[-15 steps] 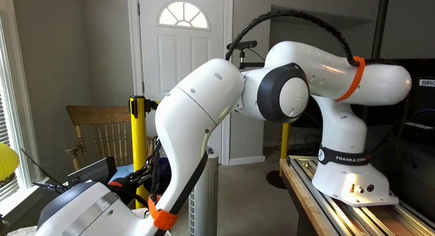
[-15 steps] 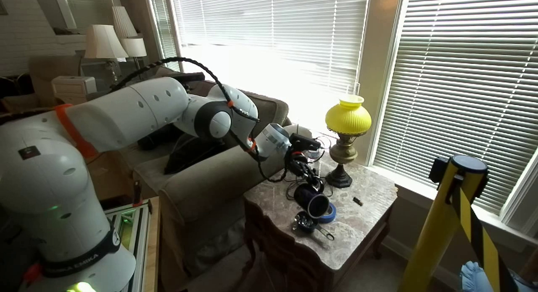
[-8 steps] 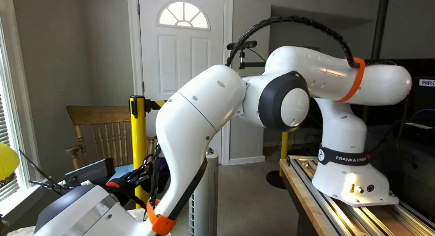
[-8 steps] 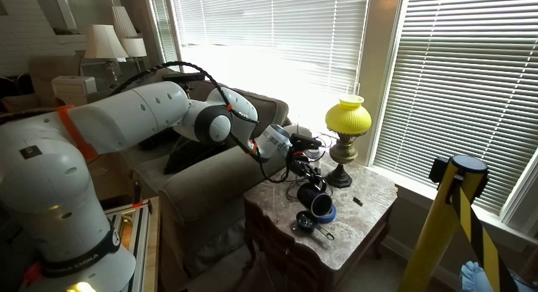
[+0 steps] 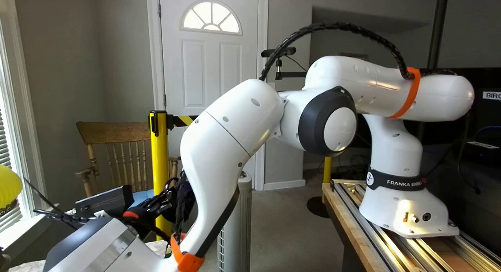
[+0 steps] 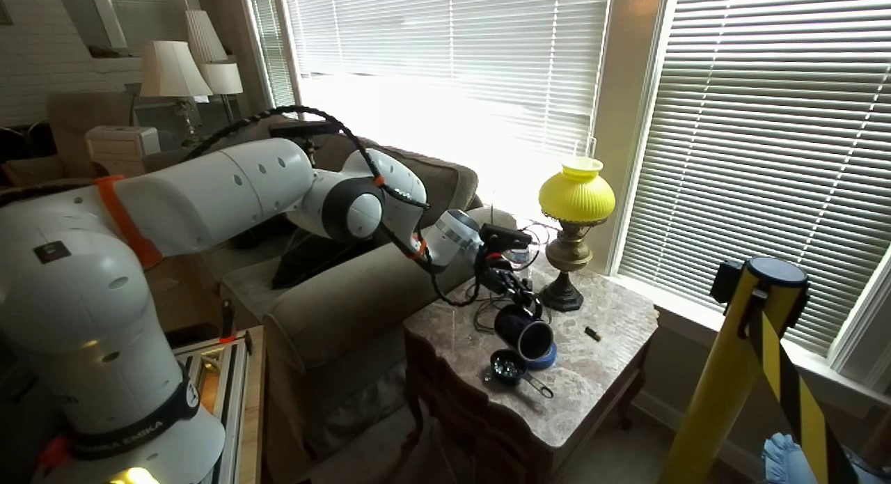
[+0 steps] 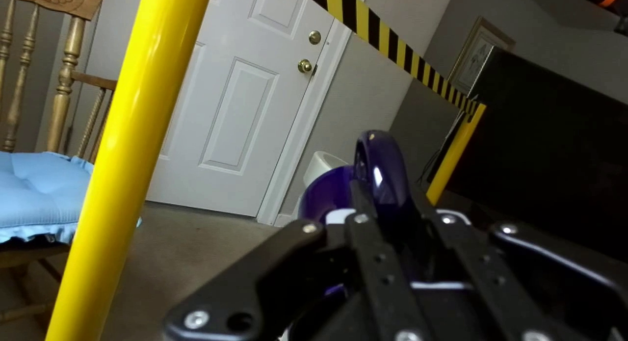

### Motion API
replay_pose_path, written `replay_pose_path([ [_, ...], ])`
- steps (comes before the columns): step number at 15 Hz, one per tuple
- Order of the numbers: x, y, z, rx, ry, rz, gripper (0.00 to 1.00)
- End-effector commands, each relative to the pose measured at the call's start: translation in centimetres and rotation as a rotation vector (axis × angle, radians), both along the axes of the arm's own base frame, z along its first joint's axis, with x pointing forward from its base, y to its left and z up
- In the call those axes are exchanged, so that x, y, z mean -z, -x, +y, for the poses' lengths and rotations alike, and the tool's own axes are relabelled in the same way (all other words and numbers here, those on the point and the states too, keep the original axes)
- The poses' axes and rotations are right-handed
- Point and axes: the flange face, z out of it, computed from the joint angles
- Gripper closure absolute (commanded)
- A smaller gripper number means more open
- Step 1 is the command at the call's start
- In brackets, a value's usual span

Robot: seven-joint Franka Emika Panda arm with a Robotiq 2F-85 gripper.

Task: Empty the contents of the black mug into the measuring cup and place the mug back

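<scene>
1 gripper (image 7: 392, 199), holding 1 dark purple mug (image 6: 512, 324). Below gripper: 1 worktop (image 6: 581, 386), 1 measuring cup (image 6: 509, 381), 1 blue tape roll (image 6: 543, 362), 1 small dark cylinder (image 6: 592, 333). Beside gripper: 1 yellow-shaded lamp (image 6: 576, 197). Beyond gripper, wrist view: 2 yellow stanchion posts (image 7: 130, 159), 1 door (image 7: 245, 110), 1 spindle-back chair (image 7: 64, 88).

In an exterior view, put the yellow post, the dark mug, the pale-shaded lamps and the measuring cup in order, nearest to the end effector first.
1. Dark mug: gripped by its handle in the end effector.
2. Measuring cup: on the table, below the mug in the picture.
3. Yellow post: right side, off the table.
4. Pale-shaded lamps: far background, upper left.
</scene>
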Motion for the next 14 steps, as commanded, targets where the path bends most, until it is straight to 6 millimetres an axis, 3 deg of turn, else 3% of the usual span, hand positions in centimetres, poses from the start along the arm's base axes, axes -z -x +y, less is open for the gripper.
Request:
replay_pose_path([
  [1,-0.16,0.09,0.03,-0.007,0.127,0.006,0.95],
  [14,-0.29,0.22,0.14,-0.057,0.22,0.016,0.95],
])
